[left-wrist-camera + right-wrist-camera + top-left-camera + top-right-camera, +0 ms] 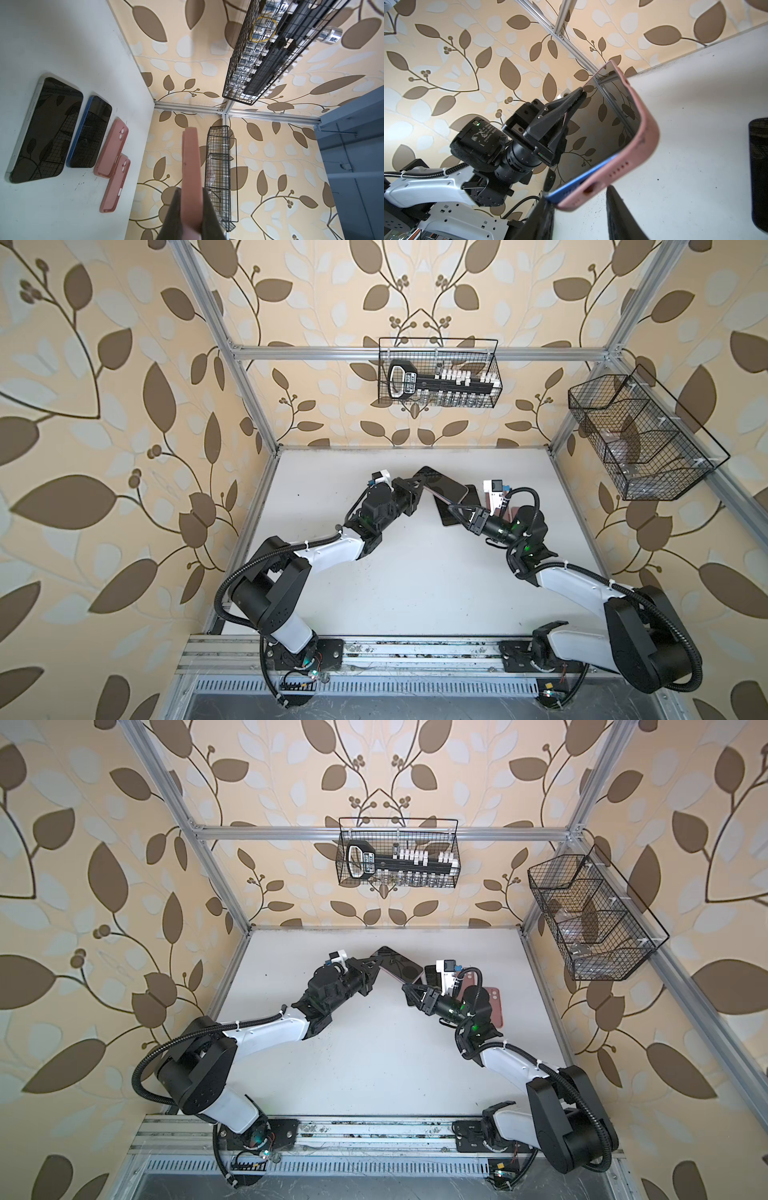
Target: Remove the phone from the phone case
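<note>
Extraction part-done: phone btm corner shows blue outside the pink phone case lip, rest seated; full peel-off left. Unit held tilted above desk, left gripper jaws pinching phone case side edge. Right gripper jaws spread, straddling exposed corner, not clamped.

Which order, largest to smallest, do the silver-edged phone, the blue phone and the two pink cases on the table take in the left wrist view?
1. silver-edged phone
2. blue phone
3. pink case beside the blue phone and other pink case: they look alike, so unranked.
</note>
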Robot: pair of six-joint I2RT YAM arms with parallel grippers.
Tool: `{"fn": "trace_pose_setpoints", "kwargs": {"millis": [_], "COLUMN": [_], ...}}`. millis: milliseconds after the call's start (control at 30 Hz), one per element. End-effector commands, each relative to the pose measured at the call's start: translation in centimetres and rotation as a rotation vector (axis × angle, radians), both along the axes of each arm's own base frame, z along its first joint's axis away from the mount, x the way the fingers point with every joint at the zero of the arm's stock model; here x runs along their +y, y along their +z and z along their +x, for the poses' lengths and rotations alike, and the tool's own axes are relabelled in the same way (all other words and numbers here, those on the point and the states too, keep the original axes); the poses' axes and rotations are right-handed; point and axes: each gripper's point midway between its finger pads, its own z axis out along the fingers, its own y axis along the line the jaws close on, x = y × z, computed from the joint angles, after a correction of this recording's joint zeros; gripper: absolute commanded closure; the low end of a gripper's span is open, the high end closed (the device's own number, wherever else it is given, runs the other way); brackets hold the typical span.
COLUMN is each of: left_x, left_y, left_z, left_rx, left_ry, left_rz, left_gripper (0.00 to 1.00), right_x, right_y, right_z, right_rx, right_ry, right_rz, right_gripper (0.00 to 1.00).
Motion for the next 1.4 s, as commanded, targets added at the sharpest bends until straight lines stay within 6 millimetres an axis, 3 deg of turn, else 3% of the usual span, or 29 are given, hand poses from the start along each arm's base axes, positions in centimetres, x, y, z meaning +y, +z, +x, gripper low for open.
{"fn": "trace_pose_setpoints", "kwargs": {"millis": [0, 667, 1033, 1367], "left_x": [0.6, 0.4, 0.7, 2.0], "left_y": [10.4, 11.6, 11.5, 10.6], "left_z": [-2.8, -3.1, -3.6, -2.9], "left_rx": [-0.234, -0.272, -0.322, -0.348], "left_ry": [-0.055, -0.067, -0.11, -0.163], "left_rz": [-0.177, -0.136, 0.066, 0.217], "left_gripper": [1.0, 1.0, 1.0, 1.0], "right_x": [-1.4, -2.0, -1.2, -0.2], "right_y": [-3.1, -5.7, -4.0, -2.7], "right_z": [1.1, 0.8, 0.3, -1.7], "right_rx": [0.083, 0.106, 0.056, 0.022], "right_ry": [-0.097, -0.151, -0.035, 0.158], "right_rz": [-0.052, -0.159, -0.179, -0.233], "right_gripper": [0.6, 0.6, 0.59, 0.52]}}
